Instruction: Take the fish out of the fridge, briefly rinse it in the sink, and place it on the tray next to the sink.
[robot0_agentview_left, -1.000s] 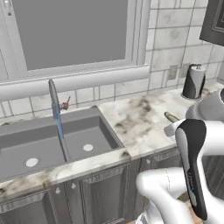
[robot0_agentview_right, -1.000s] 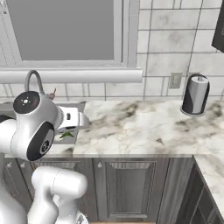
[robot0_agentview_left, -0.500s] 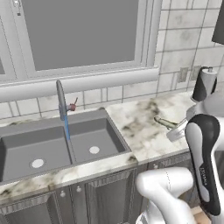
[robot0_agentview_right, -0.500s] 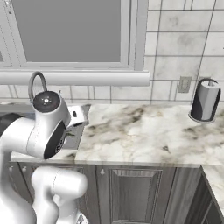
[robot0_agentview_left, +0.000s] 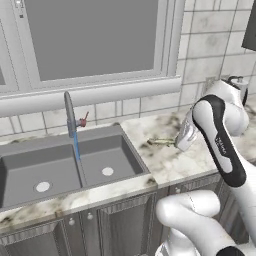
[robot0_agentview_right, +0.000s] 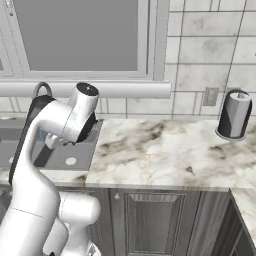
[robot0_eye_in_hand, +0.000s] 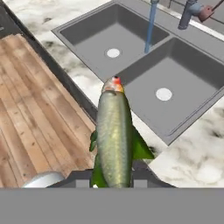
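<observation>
A white robot arm with black parts

The arm (robot0_agentview_left: 220, 145) is made of fat, round, smooth white pieces that look like tubes. A long shiny black band runs along one piece, and it has tiny white writing on it, too small to read. In the right base view, one joint ends in a round black cap with a small grey top. The hand is light grey. The bottom part is big, white and rounded.

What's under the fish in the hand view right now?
Below the fish gripped by the gripper lie the marble counter edge and the near corner of the sink, water running into it. The strip directly behind its body is covered.
</observation>
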